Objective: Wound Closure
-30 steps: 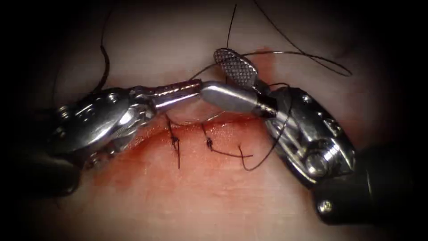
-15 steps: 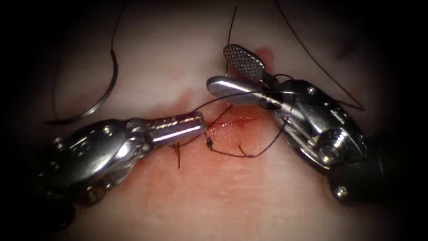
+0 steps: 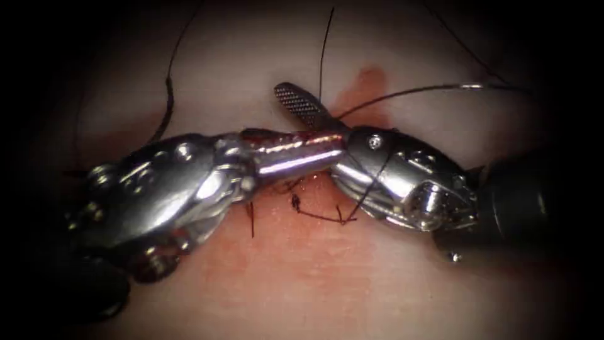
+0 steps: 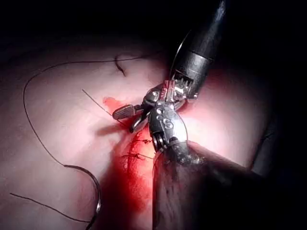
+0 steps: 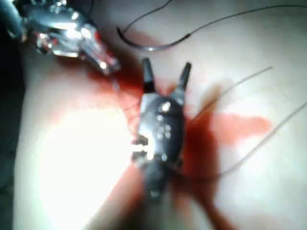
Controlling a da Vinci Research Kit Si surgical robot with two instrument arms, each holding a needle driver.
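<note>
Pale tissue forms the background of the endoscope view, with red fluid staining it around the cut. The left tool reaches across the cut from the left with its fingers pressed together, and their tip meets the base of the right tool's fingers. Whether any thread is pinched there I cannot tell. The right tool has its fingers spread wide; the ridged upper one points up and to the left, and nothing is gripped. Thread runs from the right tool's wrist toward the right, and another strand crosses its body. Two stitches with short cut ends sit just below the tools. The needle lies loose on the tissue toward the left — held by neither tool, not in the tissue.

From the left wrist, the left tool has its fingers together against the right tool, whose fingers gape. The needle rests on the tissue well apart from both, with thread curving away from it.

From the right wrist, the right tool shows two parted fingers with nothing between them. The left tool ends just beside them, and the needle lies beyond.
</note>
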